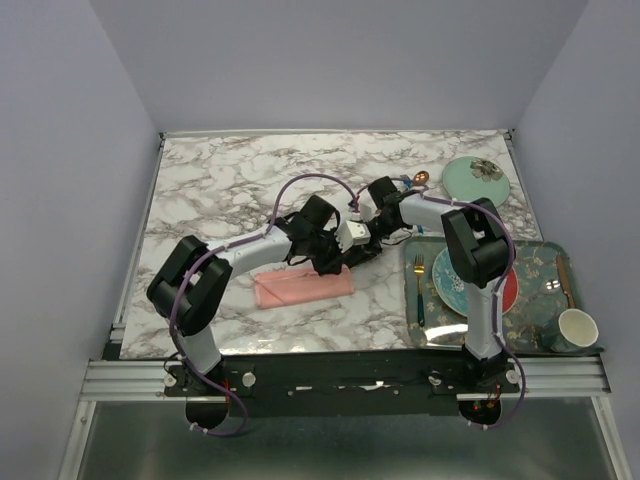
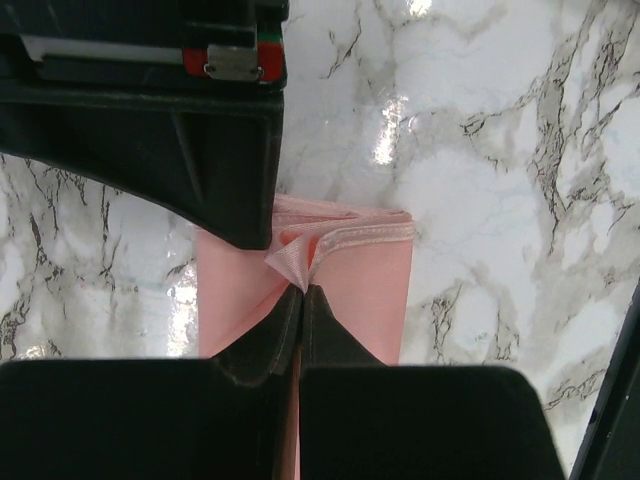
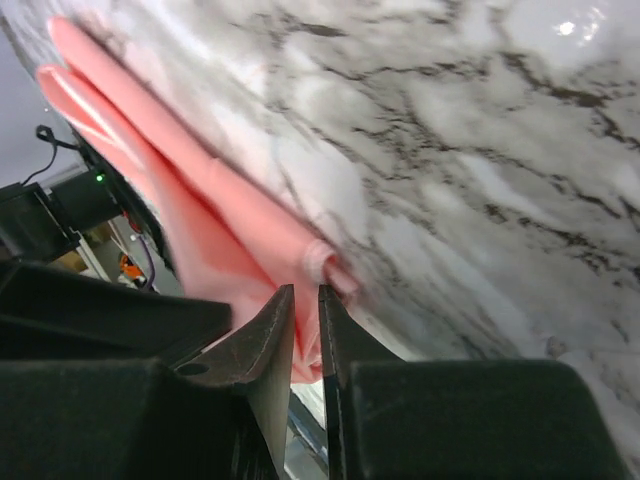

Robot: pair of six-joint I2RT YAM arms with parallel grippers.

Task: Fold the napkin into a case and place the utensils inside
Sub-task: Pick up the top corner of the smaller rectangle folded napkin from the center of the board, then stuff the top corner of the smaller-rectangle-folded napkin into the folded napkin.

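Pinching a raised pleat of the napkin, the left end effector has its fingers pressed tight together on the cloth, right at one short end of the folded strip. Facing it, the right end effector shows only a narrow slit between its fingers, tips at the rolled edge of the same pink satin; whether they actually grip it cannot be told. Both wrists crowd over that end, the right one's black housing filling the upper left of the left wrist view. The napkin lies as a narrow rectangle on the marble tabletop, towards the near edge and left of the tray. On the tray, a gold-headed fork rests beside a patterned plate, with a cup at the near right corner. At the far side, a copper spoon pokes out next to a pale green dish.
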